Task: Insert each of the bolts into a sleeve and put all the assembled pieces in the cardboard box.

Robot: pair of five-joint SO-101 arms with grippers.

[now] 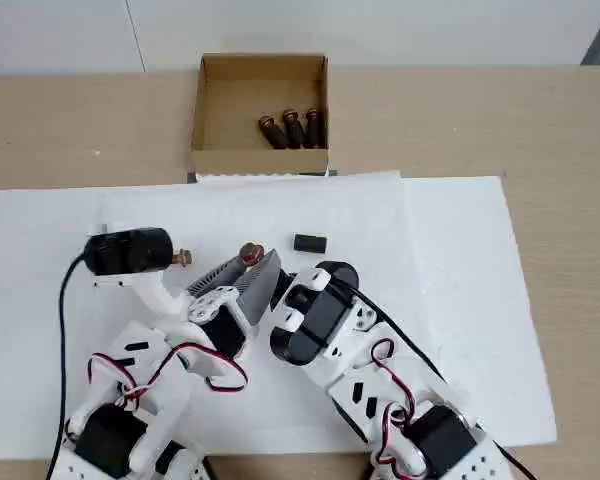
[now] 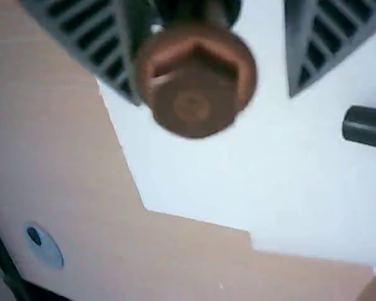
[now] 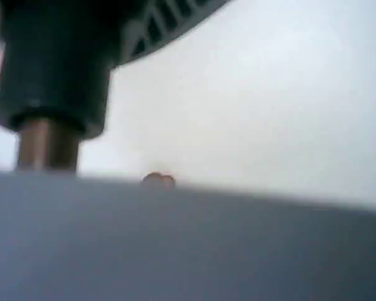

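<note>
1. The bolt point(image 2: 194, 81) is off the paper point(image 1: 460, 300), where the two grippers meet. Its hex head faces the left wrist camera, and its shaft runs away into the sleeve point(image 3: 50, 69). A short length of shaft shows below the sleeve's end, in line with it.
2. Both arms come from the table's near edge and lean toward each other over the middle of the paper.
3. The left gripper point(image 2: 214, 94) is spread wider than the bolt head. The head overlaps one finger, and white shows between it and the other.
4. The right gripper point(image 1: 272, 278) pinches the sleeve.
5. A spare sleeve point(image 1: 310, 243) and a spare bolt point(image 1: 181, 257) lie flat on the paper.
6. Three assembled pieces point(image 1: 293, 129) lie in the box point(image 1: 212, 110).
</note>
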